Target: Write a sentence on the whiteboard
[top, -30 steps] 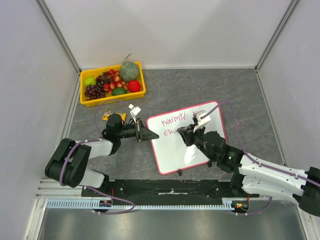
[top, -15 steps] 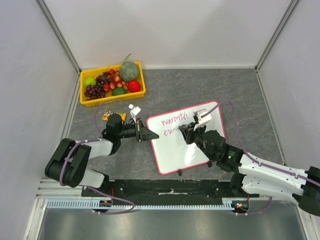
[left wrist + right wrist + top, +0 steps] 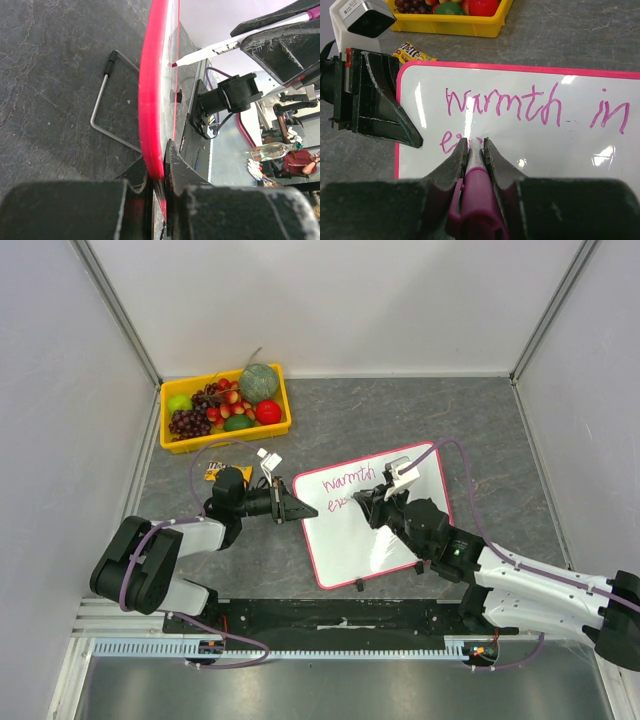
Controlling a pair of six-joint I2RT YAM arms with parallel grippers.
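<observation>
The whiteboard (image 3: 375, 540) lies tilted on the table, white with a pink rim (image 3: 149, 100). My left gripper (image 3: 298, 509) is shut on its left rim (image 3: 161, 175). My right gripper (image 3: 366, 503) is shut on a magenta marker (image 3: 479, 195), tip down on the board (image 3: 540, 165). The sentence (image 3: 520, 105) reads "warmth in" on the first line, and the start of a second line, "ev" (image 3: 449, 144), shows beside the marker tip. The marker (image 3: 220, 47) also shows in the left wrist view.
A yellow fruit tray (image 3: 226, 408) with grapes, apples and a melon stands at the back left. A candy packet (image 3: 213, 472) lies near the left arm. A wire foot (image 3: 107, 107) of the board rests on the grey table. Grey walls enclose the cell.
My right gripper with the marker has shifted slightly left and toward the back. The left gripper has not moved.
</observation>
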